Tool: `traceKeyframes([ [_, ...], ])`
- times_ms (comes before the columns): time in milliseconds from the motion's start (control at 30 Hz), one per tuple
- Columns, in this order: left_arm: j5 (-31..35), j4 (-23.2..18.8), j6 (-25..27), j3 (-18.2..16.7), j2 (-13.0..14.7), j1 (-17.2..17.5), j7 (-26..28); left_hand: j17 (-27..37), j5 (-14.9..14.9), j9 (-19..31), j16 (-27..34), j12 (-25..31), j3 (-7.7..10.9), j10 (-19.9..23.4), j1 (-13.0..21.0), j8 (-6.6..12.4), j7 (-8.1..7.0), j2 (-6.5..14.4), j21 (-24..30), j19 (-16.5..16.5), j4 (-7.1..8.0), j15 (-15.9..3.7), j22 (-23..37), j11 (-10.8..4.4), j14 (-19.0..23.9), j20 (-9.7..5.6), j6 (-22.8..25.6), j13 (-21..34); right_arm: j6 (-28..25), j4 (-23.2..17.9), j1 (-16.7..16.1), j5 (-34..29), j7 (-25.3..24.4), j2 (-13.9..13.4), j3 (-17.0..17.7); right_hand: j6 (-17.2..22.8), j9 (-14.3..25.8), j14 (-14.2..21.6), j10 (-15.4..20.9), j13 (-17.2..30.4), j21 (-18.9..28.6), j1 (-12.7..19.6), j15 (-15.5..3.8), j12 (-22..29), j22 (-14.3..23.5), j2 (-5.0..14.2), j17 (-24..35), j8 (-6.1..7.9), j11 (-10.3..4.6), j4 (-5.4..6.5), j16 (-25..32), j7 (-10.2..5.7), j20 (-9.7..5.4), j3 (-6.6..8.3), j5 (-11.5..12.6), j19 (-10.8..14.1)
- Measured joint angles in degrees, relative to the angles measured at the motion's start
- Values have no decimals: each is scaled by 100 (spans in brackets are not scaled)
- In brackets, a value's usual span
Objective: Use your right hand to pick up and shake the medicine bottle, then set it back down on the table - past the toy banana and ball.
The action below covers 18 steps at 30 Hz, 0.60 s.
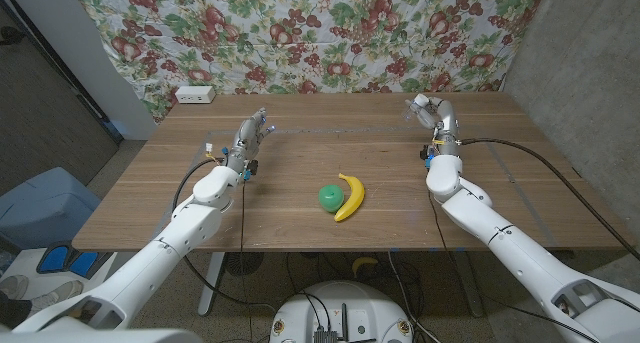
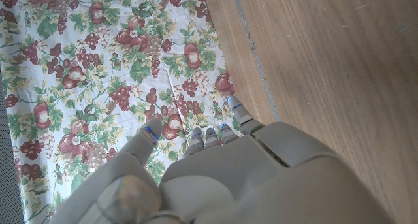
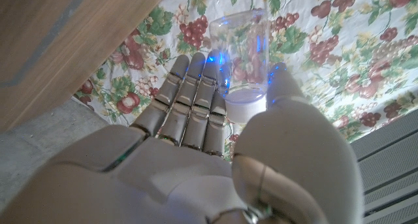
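While the left hand (image 1: 247, 141) waits with fingers loosely extended, holding nothing, the right hand (image 1: 432, 114) grips the clear medicine bottle (image 3: 240, 61) between fingers (image 3: 196, 87) and thumb, at two o'clock from the toy banana (image 1: 350, 196) and green ball (image 1: 329, 196).

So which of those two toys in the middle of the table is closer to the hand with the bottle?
The yellow toy banana. It lies on the side toward the right hand, which holds the clear medicine bottle; the green ball sits just beyond it.

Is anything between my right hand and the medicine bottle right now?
Nothing visible. The right hand is already at the clear medicine bottle, fingers beside it at the far right of the table; the banana and ball sit mid-table, well away.
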Motion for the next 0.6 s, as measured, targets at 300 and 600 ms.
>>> traceKeyframes([
  [300, 14, 78, 23, 30, -36, -72, -26, 0, 0, 0, 0, 0, 0, 0, 0, 0, 0, 0, 0, 0, 0, 0, 0, 0, 0, 0, 0, 0, 378, 356, 34, -12, -507, 303, 84, 0, -2, 0, 0, -1, 27, 0, 0, -6, 0, 0, -1, -6, 0, 0, -21, 0, -21, 0, -1, 23],
  [600, 26, 148, 49, 64, -69, -149, -43, 0, 0, 0, 0, 0, 0, 0, 0, 0, 0, 0, 0, 0, 0, 0, 0, 0, 0, 0, 0, 0, 434, 430, 48, 10, -514, 325, 99, 0, -4, 0, 0, 24, 53, 0, 0, -7, 0, 0, 27, -8, 0, 9, -21, 0, -21, -24, -1, 23],
])
